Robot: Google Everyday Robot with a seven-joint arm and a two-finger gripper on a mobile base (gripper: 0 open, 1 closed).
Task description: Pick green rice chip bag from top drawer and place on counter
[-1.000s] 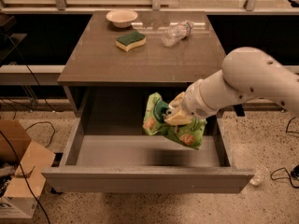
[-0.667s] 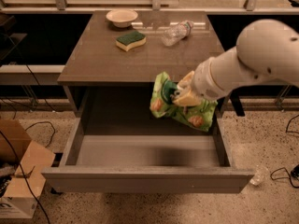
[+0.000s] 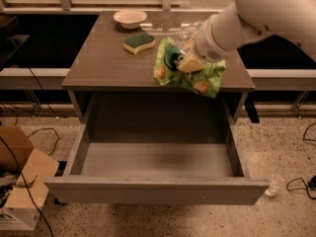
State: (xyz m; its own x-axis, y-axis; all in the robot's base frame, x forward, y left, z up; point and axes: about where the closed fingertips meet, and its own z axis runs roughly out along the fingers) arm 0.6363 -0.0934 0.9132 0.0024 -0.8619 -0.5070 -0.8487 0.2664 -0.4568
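The green rice chip bag (image 3: 200, 78) is crumpled, light green with a dark round logo and orange chip pictures. My gripper (image 3: 189, 62) is shut on it and holds it in the air above the front right part of the counter (image 3: 103, 63). The white arm comes in from the upper right and hides part of the bag's top. The top drawer (image 3: 153, 159) is pulled wide open below the counter and nothing lies in it.
A green-topped yellow sponge (image 3: 138, 42) and a white bowl (image 3: 130, 18) sit on the back of the counter. A clear plastic bottle (image 3: 190, 31) lies partly hidden behind the bag. A cardboard box (image 3: 19, 181) stands on the floor at the left.
The gripper has lifted the bag up out of the drawer and carried it back, so that it now hangs over the counter's front edge. The drawer stays open.
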